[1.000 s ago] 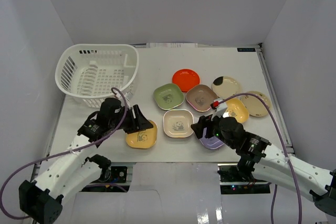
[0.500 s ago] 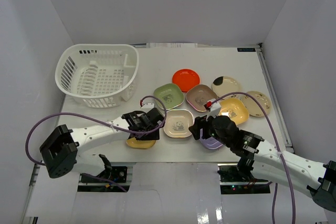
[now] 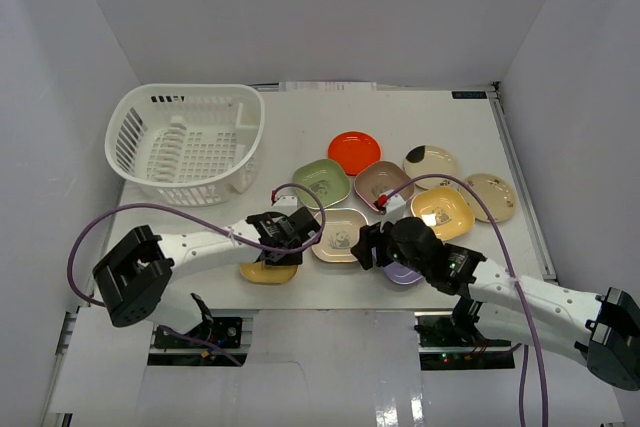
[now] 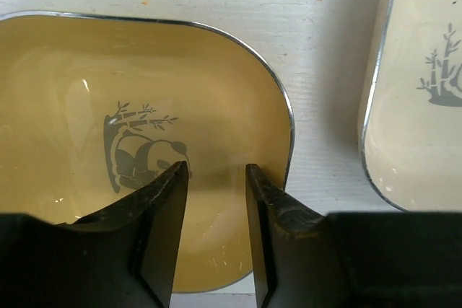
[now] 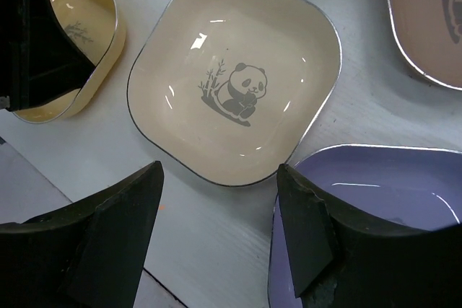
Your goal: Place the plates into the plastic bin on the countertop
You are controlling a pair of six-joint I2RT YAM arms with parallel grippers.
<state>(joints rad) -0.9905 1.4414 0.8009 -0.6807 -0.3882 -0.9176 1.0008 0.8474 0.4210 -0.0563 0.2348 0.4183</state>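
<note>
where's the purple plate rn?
Top view, near right: purple plate sits partly under the right hand, just right of the cream panda plate.

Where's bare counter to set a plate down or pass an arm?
Widest: back countertop between the plastic bin, the red plate and the rear wall. Smaller: in front of the bin, left of the yellow plate, though the left arm crosses it. Crowded: the plate cluster centre-right, the left tool and right tool above it.

You're looking at a white desk (image 3: 470, 137) boxed in by plain white walls (image 3: 320, 7) on three sides, under soft, even light.
</note>
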